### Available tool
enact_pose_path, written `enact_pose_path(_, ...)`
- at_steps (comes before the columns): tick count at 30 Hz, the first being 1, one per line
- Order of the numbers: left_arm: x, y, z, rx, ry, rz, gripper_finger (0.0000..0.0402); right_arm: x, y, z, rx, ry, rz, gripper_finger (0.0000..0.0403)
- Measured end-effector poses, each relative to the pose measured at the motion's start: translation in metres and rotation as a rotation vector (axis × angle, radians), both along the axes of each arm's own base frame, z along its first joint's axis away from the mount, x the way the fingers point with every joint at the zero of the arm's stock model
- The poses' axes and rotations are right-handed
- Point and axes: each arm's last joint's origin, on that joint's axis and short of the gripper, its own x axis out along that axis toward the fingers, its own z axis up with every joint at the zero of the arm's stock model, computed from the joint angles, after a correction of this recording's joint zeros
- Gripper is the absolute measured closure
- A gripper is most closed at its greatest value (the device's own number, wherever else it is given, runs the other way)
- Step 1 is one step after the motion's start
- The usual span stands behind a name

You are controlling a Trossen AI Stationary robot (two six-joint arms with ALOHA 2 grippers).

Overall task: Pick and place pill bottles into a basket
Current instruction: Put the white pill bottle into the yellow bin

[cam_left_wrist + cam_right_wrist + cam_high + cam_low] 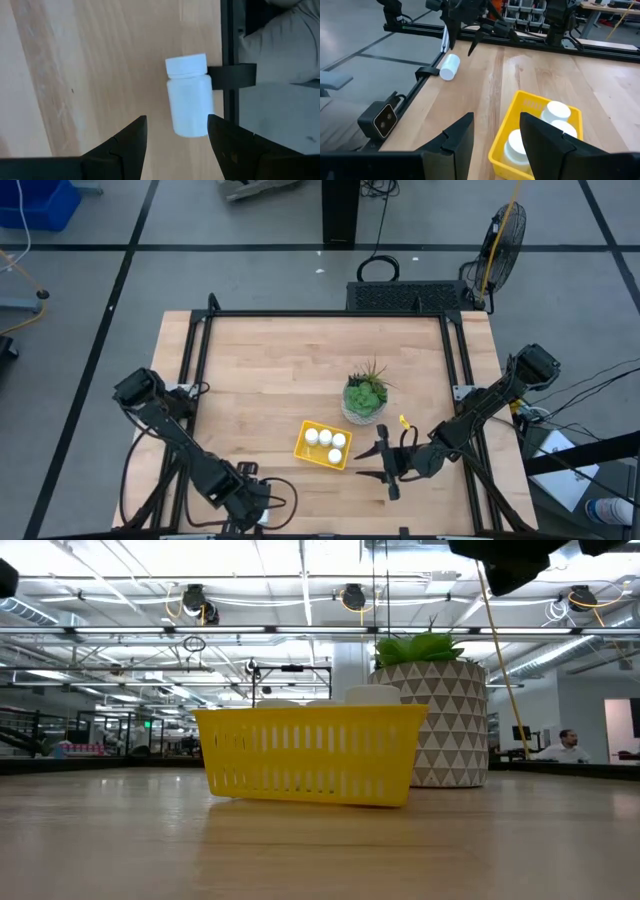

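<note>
The yellow basket (322,445) sits near the front edge of the table (270,360), just beside the plant pot (364,402); four white pill bottles (325,442) stand inside it; one more bottle (188,95) lies on its side by the table's front rail, left of the middle; my left end effector (177,131) hangs over that bottle with fingers apart, holding nothing; my right end effector (372,462) is by the basket, fingers part open, empty.
</note>
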Motion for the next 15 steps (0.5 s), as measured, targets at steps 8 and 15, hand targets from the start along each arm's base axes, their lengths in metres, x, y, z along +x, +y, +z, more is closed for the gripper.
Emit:
enact_pose_path(8,0.001,-0.002,0.001,-0.018,-0.025,-0.019,0.0173,0.000,0.000,0.000,-0.001,0.002,0.000,0.0252)
enact_pose_path(15,-0.002,-0.011,0.002,-0.044,-0.054,0.025,0.0135,0.000,0.000,0.000,-0.002,0.002,0.000,0.0252)
